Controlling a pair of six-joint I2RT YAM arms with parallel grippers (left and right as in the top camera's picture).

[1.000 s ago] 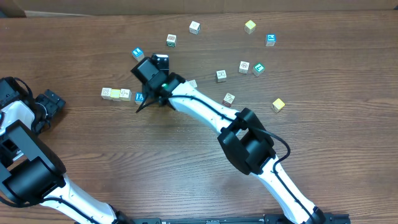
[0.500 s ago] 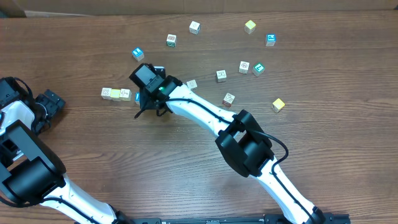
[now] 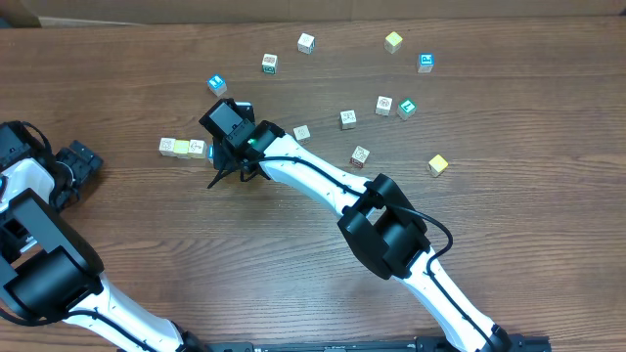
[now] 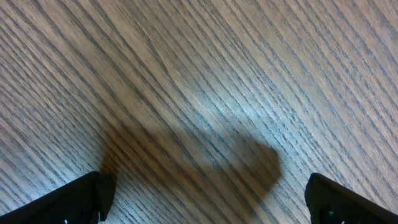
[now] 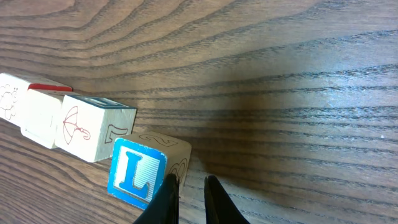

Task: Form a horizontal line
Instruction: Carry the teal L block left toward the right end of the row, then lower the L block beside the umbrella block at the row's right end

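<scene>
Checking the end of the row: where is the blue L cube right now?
Right wrist view, lower left: the blue L cube lies next to the umbrella-printed white cube, with the right gripper at its right edge.

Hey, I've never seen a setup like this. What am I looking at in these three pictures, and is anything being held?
These are two robot arms at a wooden table, each ending in a two-finger gripper. The wide picture comes from a camera fixed above the table; the other two come from small cameras on the wrists, looking past each arm's own fingers. Small printed cubes lie on the table: some form a short row, and the loose cubes are scattered above and right of it. The right arm reaches across to the row's end. Its wrist view shows the right gripper shut, nothing between its fingers, right beside the blue cube with an L that ends the row. The left gripper is open over bare wood, holding nothing.
</scene>
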